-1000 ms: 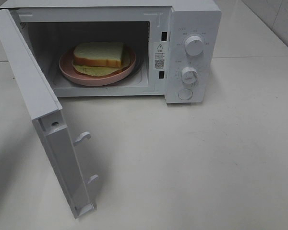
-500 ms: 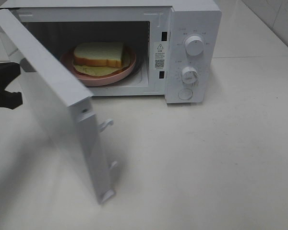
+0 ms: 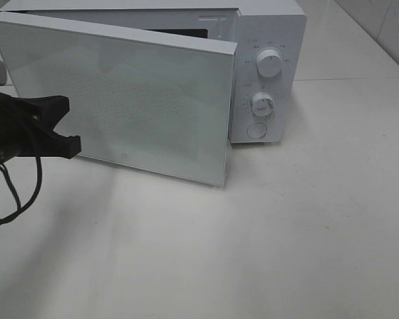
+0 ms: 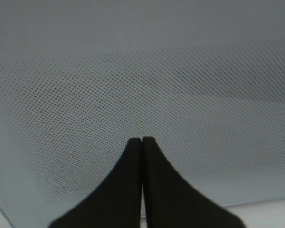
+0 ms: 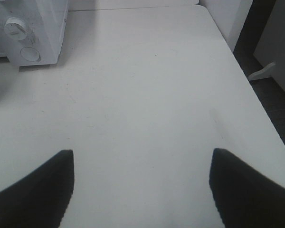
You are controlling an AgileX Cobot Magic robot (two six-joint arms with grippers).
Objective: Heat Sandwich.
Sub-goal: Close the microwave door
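My left gripper (image 4: 141, 140) is pinched shut on nothing, its 2 tips at the microwave (image 3: 269, 40) door (image 3: 139, 100), which is ajar. Right gripper (image 5: 142, 153) gapes wide over the table (image 5: 147, 71), holding nothing. Sandwich: behind door, can't see it.

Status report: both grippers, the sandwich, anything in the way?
Left gripper shut, tips at microwave door, door ajar. Right gripper open, empty. Sandwich hidden behind door. Nothing seen blocking.

From my station I can read nothing: the only print is the tiny grey markings around the upper knob (image 3: 270, 64) and lower knob (image 3: 262, 104) on the microwave (image 3: 272, 26) control panel, too small to make out.
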